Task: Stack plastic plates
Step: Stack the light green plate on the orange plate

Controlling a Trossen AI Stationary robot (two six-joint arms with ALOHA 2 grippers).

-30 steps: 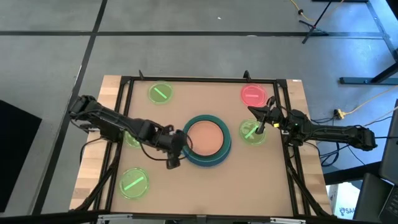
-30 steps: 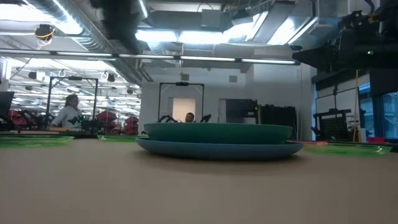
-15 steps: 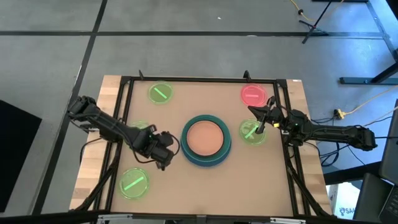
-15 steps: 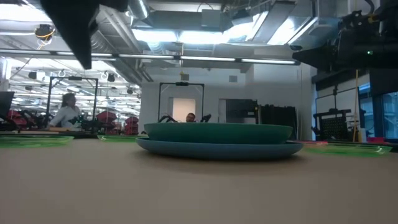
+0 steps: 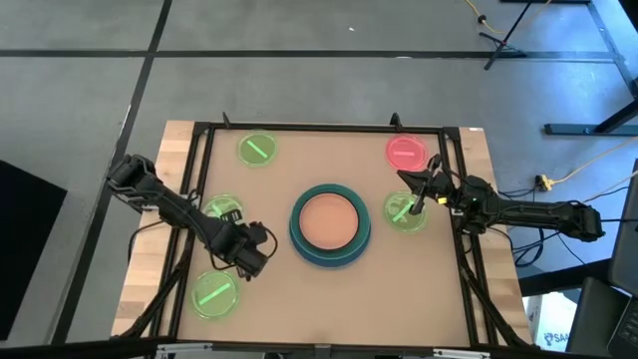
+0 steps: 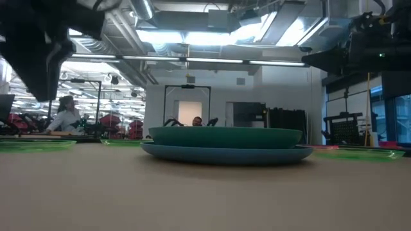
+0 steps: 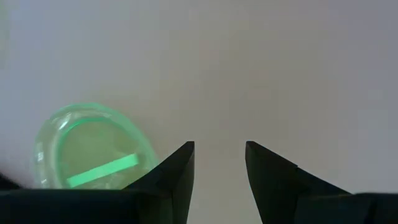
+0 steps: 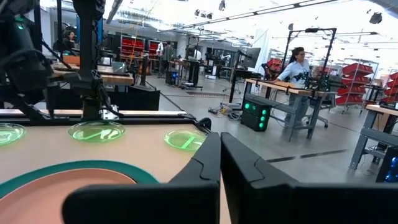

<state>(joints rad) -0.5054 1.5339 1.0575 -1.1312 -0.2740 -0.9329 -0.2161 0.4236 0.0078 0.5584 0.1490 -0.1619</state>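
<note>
A stack sits mid-table (image 5: 330, 225): a blue plate at the bottom, a teal one (image 6: 225, 136) on it, a peach one (image 5: 329, 220) on top. No black plate shows. Small green plates lie flat at far left (image 5: 258, 150), left (image 5: 221, 209), near left (image 5: 214, 292) and right (image 5: 404, 213); a pink-red one (image 5: 405, 152) lies far right. My left gripper (image 5: 247, 267) hangs open over bare table between the stack and the near-left green plate (image 7: 93, 152). My right gripper (image 5: 416, 204) is shut, above the right green plate.
A black frame (image 5: 319, 129) borders the tan table top. Bare table lies near the stack and along the near edge. Beyond the table there are workbenches and people (image 8: 297, 62).
My left gripper has drawn away from the stack's left rim, toward the table's near-left, and now hangs close to the near-left green plate. The stack and the other plates have stayed where they were.
</note>
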